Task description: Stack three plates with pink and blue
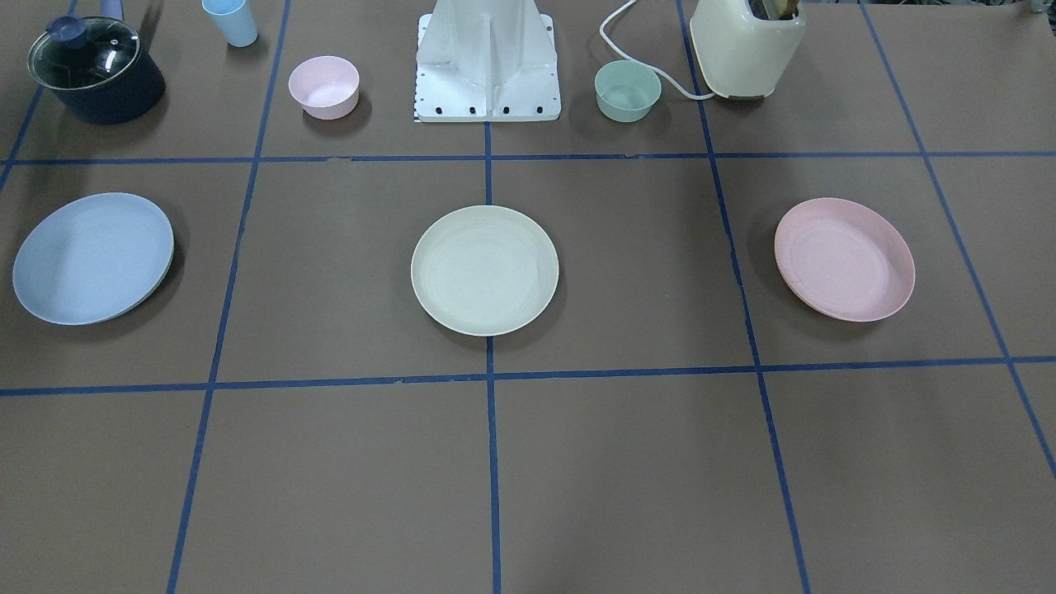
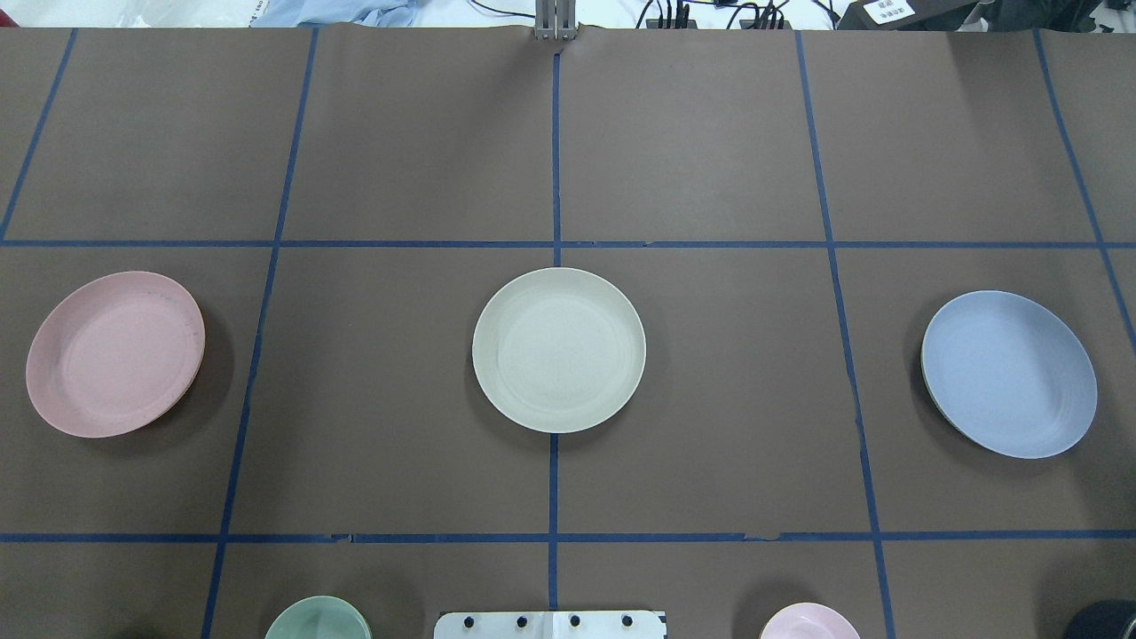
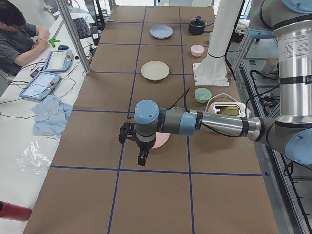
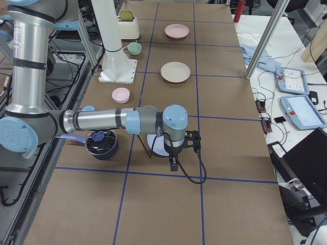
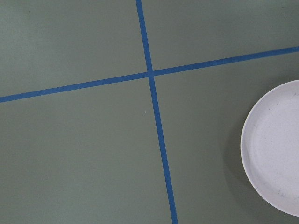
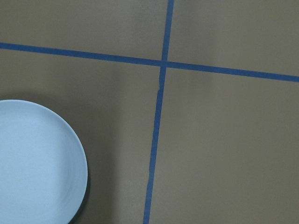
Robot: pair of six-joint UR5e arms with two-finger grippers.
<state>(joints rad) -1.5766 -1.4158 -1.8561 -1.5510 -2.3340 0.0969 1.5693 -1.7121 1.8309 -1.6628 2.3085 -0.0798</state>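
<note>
Three plates lie apart in a row on the brown table. The pale cream-green plate (image 2: 558,349) is in the middle, the pink plate (image 2: 115,353) is on my left and the blue plate (image 2: 1009,373) is on my right. My left gripper (image 3: 142,160) hangs above the table just beside the pink plate (image 3: 160,141), shown only in the exterior left view; I cannot tell if it is open. My right gripper (image 4: 173,165) hangs beside the blue plate (image 4: 155,145), shown only in the exterior right view; I cannot tell its state. The wrist views show the pink plate's rim (image 5: 275,149) and the blue plate's rim (image 6: 37,163).
Near my base (image 1: 487,70) stand a small pink bowl (image 1: 323,86), a green bowl (image 1: 627,90), a cream toaster (image 1: 747,45) with its cord, a light blue cup (image 1: 231,21) and a dark lidded pot (image 1: 95,70). Blue tape lines grid the table.
</note>
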